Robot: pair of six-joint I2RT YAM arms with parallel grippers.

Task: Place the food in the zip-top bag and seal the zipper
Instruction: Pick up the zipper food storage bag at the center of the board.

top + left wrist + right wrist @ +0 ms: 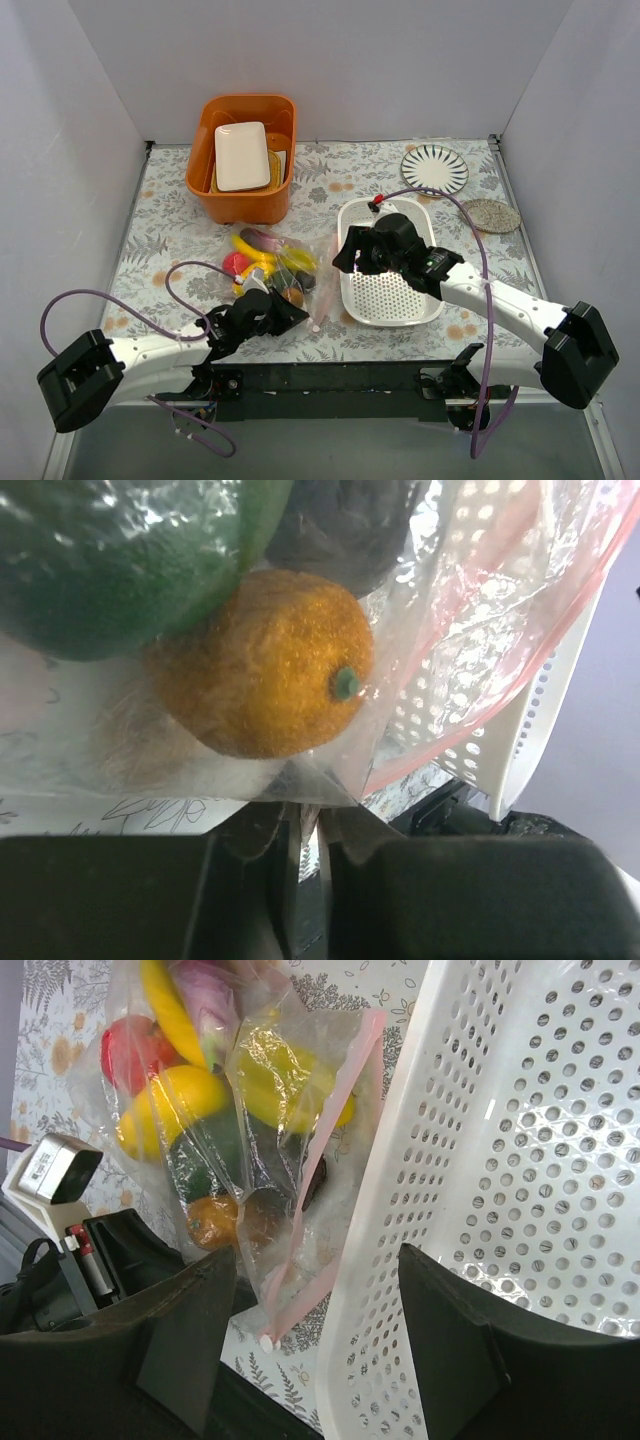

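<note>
Bench: a floral-patterned bench [150, 250] is seen, closed in by plain white walls on three sides.
Zip-top bag: the clear, crinkled zip-top bag [270, 1070] is laid on the bench near the middle, just left of the white perforated basket [520, 1160].
Food: the food is seen through the plastic, gathered inside the bag. A yellow banana [170, 1010], a purple piece [208, 988] and a red round fruit [135, 1050] are found at the far end. A rounded yellow piece [180, 1100] lies beside them.
Near end of bag: a green piece [110, 560], a dark piece [340, 520] and a fuzzy orange fruit [265, 665] with a green stem nub are crowded toward the near corner.
Zipper: the pale-pink zipper [322, 1155] is run along the bag's edge that faces the basket, close beside the basket's rim. Whether it is pressed shut cannot be told.
Left hand: the left hand [305, 830] is clenched on the bag's near corner, with the plastic pinched in the narrow slit between its fingers, directly below the orange fruit.
Right hand: the right hand [315, 1255] is released, its fingers spread wide. It is held above the basket's left rim and the zipper, and nothing is grasped.
Far side: an orange bin [242, 190] holding a white rectangular dish [242, 155] is set at the back. A striped plate [435, 168] and a speckled round mat [490, 215] are placed at the far right.
</note>
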